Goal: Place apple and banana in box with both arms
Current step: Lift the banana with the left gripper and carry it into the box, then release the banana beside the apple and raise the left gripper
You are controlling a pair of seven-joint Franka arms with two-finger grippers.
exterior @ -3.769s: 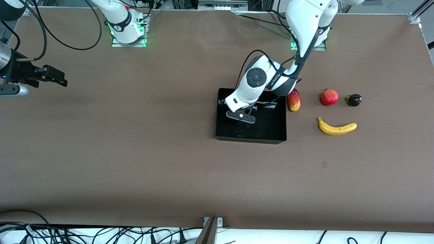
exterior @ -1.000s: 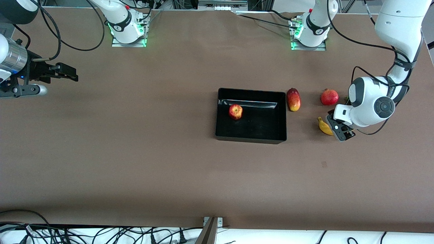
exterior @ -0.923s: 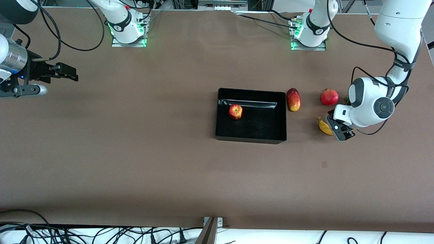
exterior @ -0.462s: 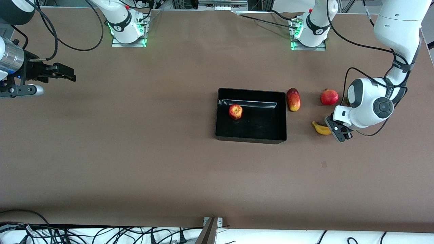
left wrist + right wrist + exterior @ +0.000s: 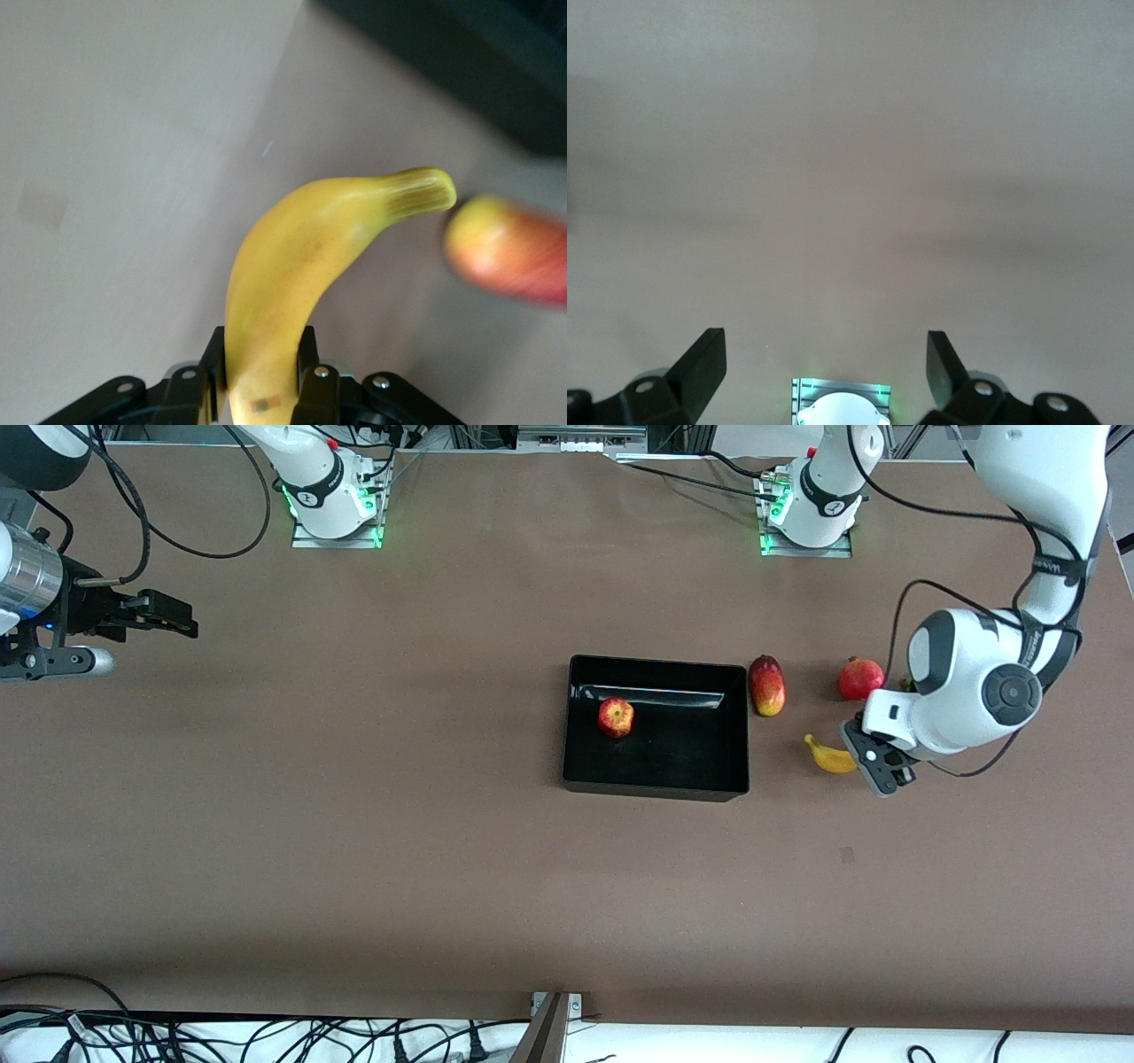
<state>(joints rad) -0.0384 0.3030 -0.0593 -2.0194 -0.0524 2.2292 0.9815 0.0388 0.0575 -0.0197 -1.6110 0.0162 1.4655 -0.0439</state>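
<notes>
We have lifted the banana (image 5: pixel 828 756) boxward, left hand (image 5: pixel 875 767) clamped; right hand (image 5: pixel 168 615) waits apart; carry level over the box (image 5: pixel 656 784).

- The apple (image 5: pixel 616 717) lies in the box (image 5: pixel 656 784), toward the right arm's end of it.
- The mango (image 5: pixel 767 685) lies just beside the box, toward the left arm's end.
- The pomegranate (image 5: pixel 859 678) lies near the mango, farther from the box.
- The banana (image 5: pixel 828 755), held in the left gripper (image 5: pixel 873 766), is near the box, over the table (image 5: pixel 443 824).
</notes>
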